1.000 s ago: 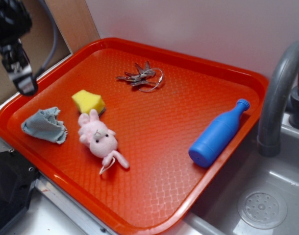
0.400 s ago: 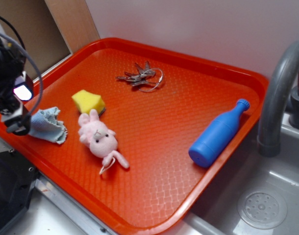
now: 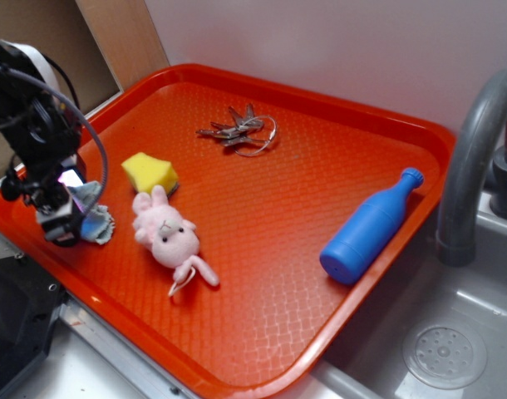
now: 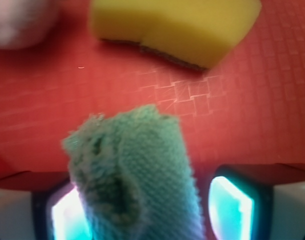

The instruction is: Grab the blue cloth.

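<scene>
The blue cloth [image 3: 95,218] lies crumpled at the left edge of the orange tray [image 3: 337,106], mostly hidden in the exterior view by my gripper [image 3: 62,223], which has come down onto it. In the wrist view a raised fold of the cloth [image 4: 137,170] stands between my gripper's [image 4: 147,207] two glowing pads. The left pad [image 4: 65,215] sits against the fabric. The right pad [image 4: 230,205] is still a small gap away, so the gripper is open around the cloth.
A yellow sponge [image 3: 150,173] and a pink plush bunny [image 3: 169,234] lie just right of the cloth. Keys [image 3: 239,130] rest at the tray's back, and a blue bottle [image 3: 368,229] lies at its right. A grey faucet [image 3: 474,158] and a sink [image 3: 453,332] stand beyond.
My gripper has dropped from above the tray's left rim and moved right onto the cloth, which now sits between its fingers. Nothing else has shifted.
</scene>
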You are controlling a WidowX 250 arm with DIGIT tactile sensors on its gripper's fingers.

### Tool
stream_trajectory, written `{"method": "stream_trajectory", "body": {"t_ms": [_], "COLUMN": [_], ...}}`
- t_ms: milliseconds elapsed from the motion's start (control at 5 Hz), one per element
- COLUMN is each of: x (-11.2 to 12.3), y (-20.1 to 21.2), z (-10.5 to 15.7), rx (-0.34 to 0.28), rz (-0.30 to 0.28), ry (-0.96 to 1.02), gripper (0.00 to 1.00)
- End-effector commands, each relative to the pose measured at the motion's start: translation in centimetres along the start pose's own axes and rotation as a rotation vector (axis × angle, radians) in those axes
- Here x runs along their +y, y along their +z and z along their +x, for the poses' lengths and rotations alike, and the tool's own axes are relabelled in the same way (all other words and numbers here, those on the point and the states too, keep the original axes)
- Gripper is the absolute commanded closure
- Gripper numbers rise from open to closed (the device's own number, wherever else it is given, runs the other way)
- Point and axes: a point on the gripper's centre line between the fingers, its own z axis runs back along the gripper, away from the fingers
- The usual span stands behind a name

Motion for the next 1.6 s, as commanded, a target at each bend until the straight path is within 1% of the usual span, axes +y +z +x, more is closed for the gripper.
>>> {"method": "stream_trajectory", "body": {"t_ms": [0, 200, 400, 600, 800, 1000, 1200, 1400], "x": [-0.7, -0.6, -0.9, -0.9, -1.6, -2.1, -2.0, -1.6], "y": [2.7, 5.3, 10.4, 15.5, 20.2, 24.7, 24.9, 23.8], "z": [0.7, 2.0, 4.8, 6.3, 7.5, 8.1, 8.7, 8.8], "rx": [-0.112, -0.149, -0.235, -0.285, -0.21, -0.233, -0.249, -0.206], "rz": [0.021, 0.121, 0.047, -0.142, -0.103, -0.059, -0.025, 0.011], "ry": [-0.015, 0.046, 0.291, 0.494, 0.633, 0.675, 0.695, 0.698], "gripper": [1.0, 1.0, 1.0, 1.0, 1.0, 1.0, 1.0, 1.0]}}
